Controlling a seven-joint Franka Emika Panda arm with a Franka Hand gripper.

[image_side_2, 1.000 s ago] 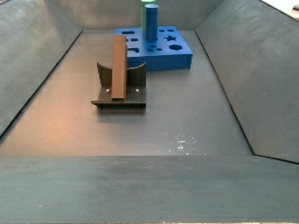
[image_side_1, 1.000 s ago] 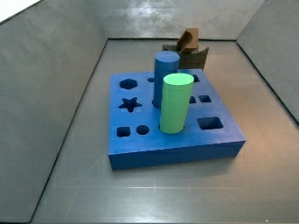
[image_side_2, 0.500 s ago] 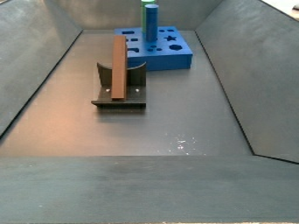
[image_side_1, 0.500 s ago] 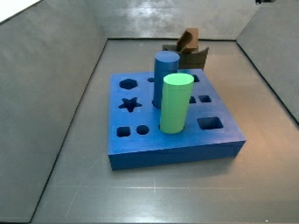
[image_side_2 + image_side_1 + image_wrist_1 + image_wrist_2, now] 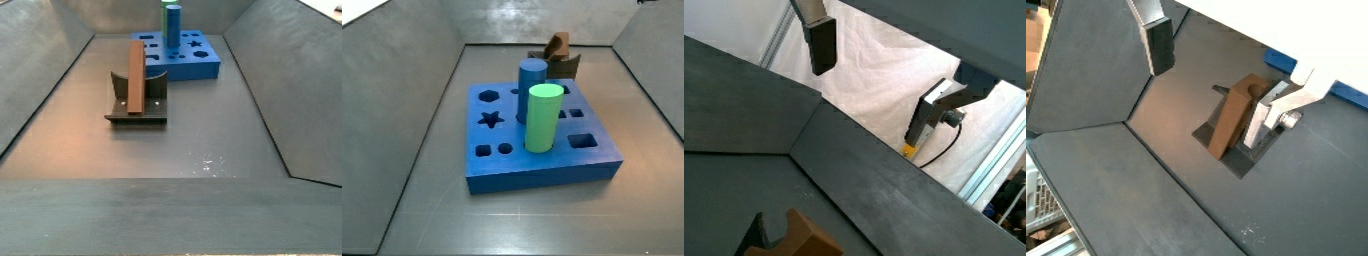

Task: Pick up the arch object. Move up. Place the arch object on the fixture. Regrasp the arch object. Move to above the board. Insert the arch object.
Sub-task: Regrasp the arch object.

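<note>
arch object [image 5: 135, 75] leaning upright on fixture [image 5: 136, 112], floor centre-left, free of tool | board [image 5: 182, 58] w/ green cyl [image 5: 543, 118] + blue cyl [image 5: 532, 78] nr back wall | tool [image 5: 1227, 68] high above, fingers spread, nothing btwn

No writing, label, brand, number or sign can be read in any view. The board [image 5: 540, 135], the arch object [image 5: 135, 73], the fixture [image 5: 144, 100] and the grey walls and floor all show plain surfaces. The tool [image 5: 1220, 55], seen in both wrist views with its fingers [image 5: 822, 45] apart and empty above the fixture, bears no legible marking either.
</note>
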